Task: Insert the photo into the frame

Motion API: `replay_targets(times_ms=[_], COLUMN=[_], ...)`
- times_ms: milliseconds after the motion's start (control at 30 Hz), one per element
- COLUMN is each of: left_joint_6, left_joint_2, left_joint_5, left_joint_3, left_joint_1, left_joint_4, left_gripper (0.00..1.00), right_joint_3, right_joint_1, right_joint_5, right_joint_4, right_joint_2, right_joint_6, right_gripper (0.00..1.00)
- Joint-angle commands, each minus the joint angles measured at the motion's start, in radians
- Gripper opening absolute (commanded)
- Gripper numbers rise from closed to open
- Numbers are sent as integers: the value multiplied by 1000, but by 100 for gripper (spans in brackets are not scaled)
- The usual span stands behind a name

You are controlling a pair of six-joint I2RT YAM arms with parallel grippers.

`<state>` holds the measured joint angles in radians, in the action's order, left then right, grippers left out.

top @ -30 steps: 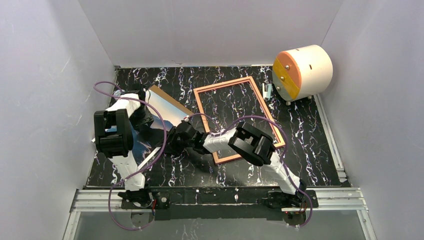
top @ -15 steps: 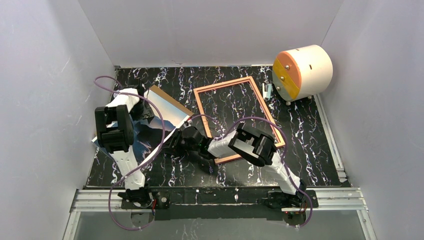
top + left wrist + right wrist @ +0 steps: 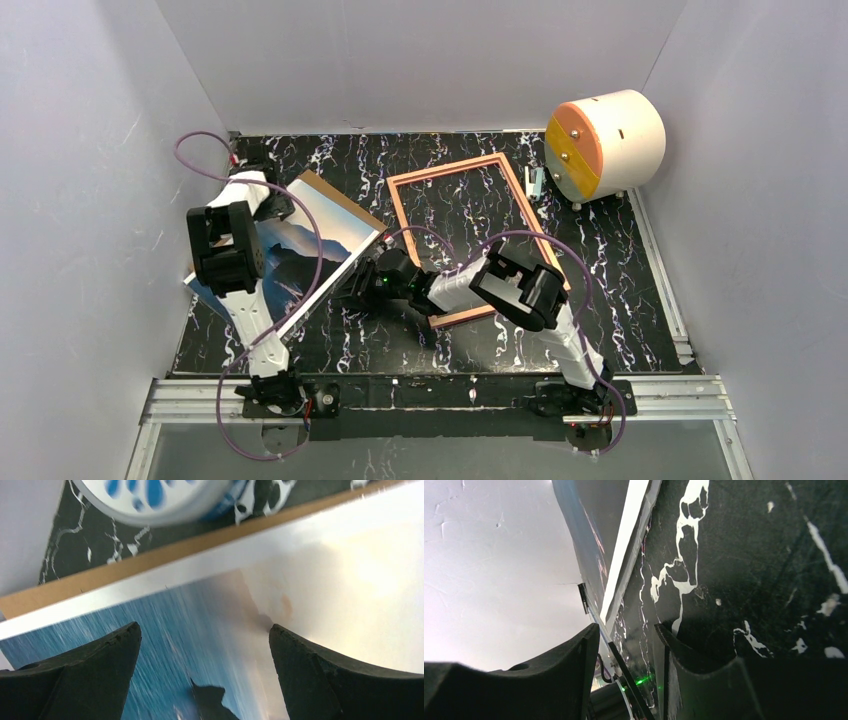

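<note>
The photo (image 3: 300, 250) lies face up on a brown board (image 3: 150, 560), left of the pink frame (image 3: 445, 168), not in it. The left gripper (image 3: 205, 632) hangs spread wide above it. The right gripper (image 3: 626, 630) is part open just off its right edge, not pinching it.

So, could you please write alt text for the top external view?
Top-down view of a black marbled table: the photo, sea picture up, rests at left on a brown board, the left arm over it and the right arm near its edge. The pink frame lies empty beside it.
</note>
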<state>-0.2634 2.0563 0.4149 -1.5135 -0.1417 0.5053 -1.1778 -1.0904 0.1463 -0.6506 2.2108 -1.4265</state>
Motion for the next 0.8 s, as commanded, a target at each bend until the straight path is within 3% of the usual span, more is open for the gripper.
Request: replay_targets(times_ms=[0, 767], left_joint_6=[50, 14], left_joint_2=[30, 46], left_joint_5=[-9, -382], left_joint_3=[4, 211], left_joint_1=[-71, -208], left_joint_4=[-77, -252], left_gripper=[98, 98], right_joint_3=[58, 72], right_joint_1=[8, 17], right_joint_5=[5, 22], right_joint_4=[263, 320], right_joint_2=[33, 24], right_joint_6=[100, 143], right_gripper=[53, 53])
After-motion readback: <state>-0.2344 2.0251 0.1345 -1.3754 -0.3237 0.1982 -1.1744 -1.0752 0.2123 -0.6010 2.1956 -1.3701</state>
